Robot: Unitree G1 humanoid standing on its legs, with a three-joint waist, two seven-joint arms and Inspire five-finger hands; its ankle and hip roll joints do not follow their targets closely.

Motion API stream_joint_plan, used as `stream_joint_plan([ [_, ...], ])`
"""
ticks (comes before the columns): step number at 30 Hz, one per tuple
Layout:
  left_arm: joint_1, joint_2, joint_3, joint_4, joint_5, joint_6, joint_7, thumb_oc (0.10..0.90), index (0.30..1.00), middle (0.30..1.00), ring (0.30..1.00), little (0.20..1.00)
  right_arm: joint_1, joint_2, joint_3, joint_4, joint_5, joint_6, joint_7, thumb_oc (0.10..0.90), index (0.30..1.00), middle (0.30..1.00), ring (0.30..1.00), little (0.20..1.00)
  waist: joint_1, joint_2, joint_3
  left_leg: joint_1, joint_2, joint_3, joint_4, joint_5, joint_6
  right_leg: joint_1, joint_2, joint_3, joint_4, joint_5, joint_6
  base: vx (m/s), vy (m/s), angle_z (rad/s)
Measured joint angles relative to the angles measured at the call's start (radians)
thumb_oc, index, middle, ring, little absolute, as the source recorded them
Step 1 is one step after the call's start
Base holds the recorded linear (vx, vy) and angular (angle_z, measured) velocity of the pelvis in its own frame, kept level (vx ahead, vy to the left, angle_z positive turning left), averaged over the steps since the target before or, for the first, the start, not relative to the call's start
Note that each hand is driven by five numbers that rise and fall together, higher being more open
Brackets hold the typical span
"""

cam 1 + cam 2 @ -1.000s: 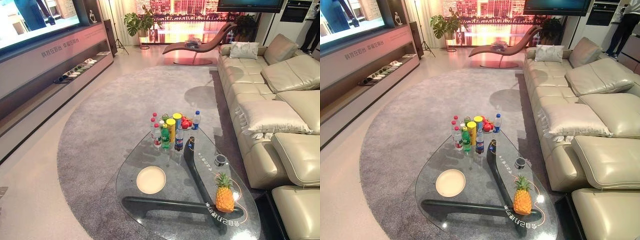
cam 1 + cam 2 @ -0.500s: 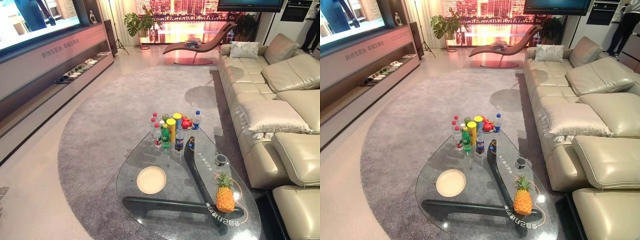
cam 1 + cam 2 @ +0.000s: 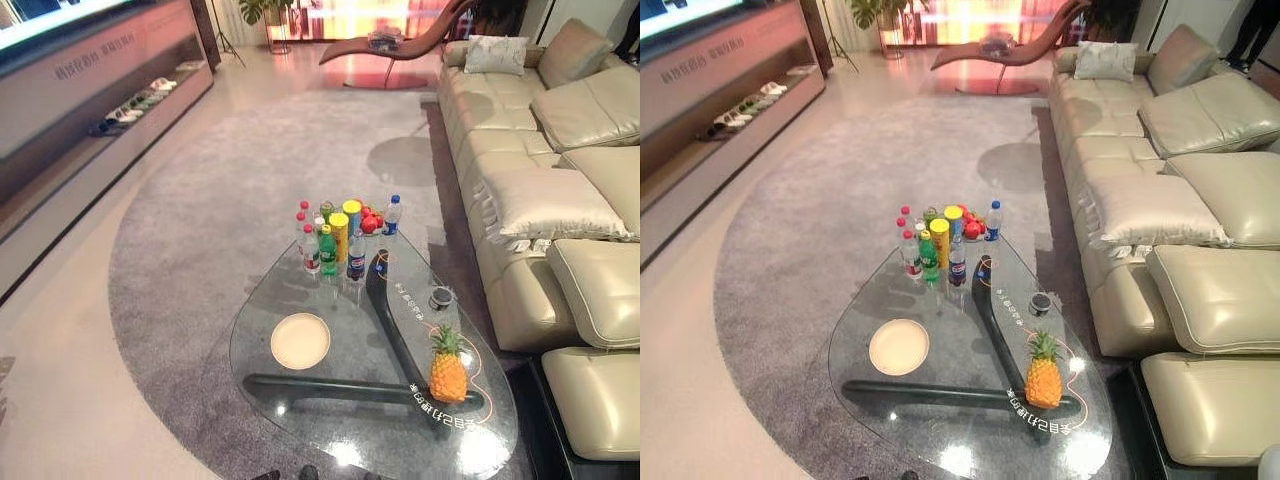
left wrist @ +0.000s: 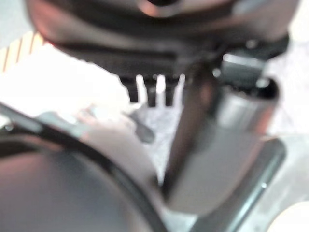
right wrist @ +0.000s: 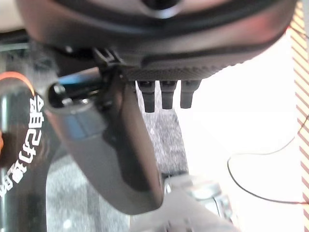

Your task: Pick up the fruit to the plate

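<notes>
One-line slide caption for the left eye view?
Pineapple stands on the glass coffee table, apart from the empty plate.

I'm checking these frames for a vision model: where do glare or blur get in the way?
Left eye view: bright glare spots on the near edge of the clear glass coffee table; the yellow pineapple and round cream plate read clearly. Left wrist view: the dark left hand is blurred, background washed out. Right wrist view: white overexposure beside the right hand.
</notes>
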Motion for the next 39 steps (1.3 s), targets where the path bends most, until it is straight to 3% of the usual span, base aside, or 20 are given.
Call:
stream_joint_plan([
  [7,-0.062,0.033,0.0,-0.003,0.0,-0.023,-0.007,0.8,0.9,0.9,0.9,0.9,-0.054,-0.003,-0.009,-0.117,0.127,-0.123,-0.086,0.8,0.9,0.9,0.9,0.9,0.005,-0.051,0.09,-0.073,0.001,-0.004,0.037,0.004,-0.006,-0.051,0.003,-0.003,0.003,0.016,-0.003,-0.1,-0.077,0.03],
  [17,-0.087,0.059,-0.001,-0.079,-0.022,-0.042,-0.007,0.8,0.9,0.9,0.9,0.9,-0.091,-0.012,0.003,-0.547,0.181,-0.186,-0.265,0.8,0.9,0.9,0.9,0.9,0.0,-0.055,0.2,-0.152,-0.011,-0.028,0.073,0.005,-0.007,-0.103,0.002,-0.026,0.004,0.034,-0.003,-0.08,-0.034,0.08],
  [21,-0.102,0.062,-0.003,-0.084,-0.042,-0.04,-0.008,0.8,0.9,0.9,0.9,0.9,-0.147,-0.047,0.007,-0.607,0.164,-0.191,-0.341,0.8,0.9,0.9,0.9,0.9,0.003,-0.059,0.243,-0.168,-0.014,-0.029,0.084,0.004,-0.007,-0.113,-0.002,-0.028,0.005,0.037,0.0,-0.1,0.041,0.03],
  [24,-0.132,0.061,-0.014,-0.112,-0.079,-0.042,-0.01,0.8,0.9,0.9,0.9,0.9,-0.183,-0.106,0.012,-0.719,0.117,-0.193,-0.421,0.8,0.9,0.9,0.9,0.9,-0.003,-0.036,0.283,-0.233,-0.019,-0.029,0.105,0.01,0.0,-0.18,-0.009,-0.028,0.027,0.043,0.006,-0.1,0.053,-0.02],
  [29,-0.197,0.062,-0.045,-0.121,-0.121,-0.044,-0.018,0.8,0.9,0.9,0.9,0.9,-0.301,-0.162,0.009,-0.743,0.063,-0.189,-0.493,0.8,0.9,0.9,0.9,0.9,-0.001,-0.002,0.345,-0.286,-0.028,-0.028,0.127,0.017,0.002,-0.235,-0.019,-0.028,0.054,0.047,0.012,-0.08,0.051,0.0],
  [39,-0.236,0.057,-0.09,-0.162,-0.179,-0.065,-0.032,0.8,0.9,0.9,0.9,0.9,-0.468,-0.163,0.031,-0.744,0.026,-0.15,-0.583,0.8,0.9,0.9,0.9,0.9,0.005,0.029,0.379,-0.385,-0.037,-0.028,0.159,0.035,0.006,-0.374,-0.034,-0.028,0.171,0.017,0.02,-0.03,0.029,0.0],
])
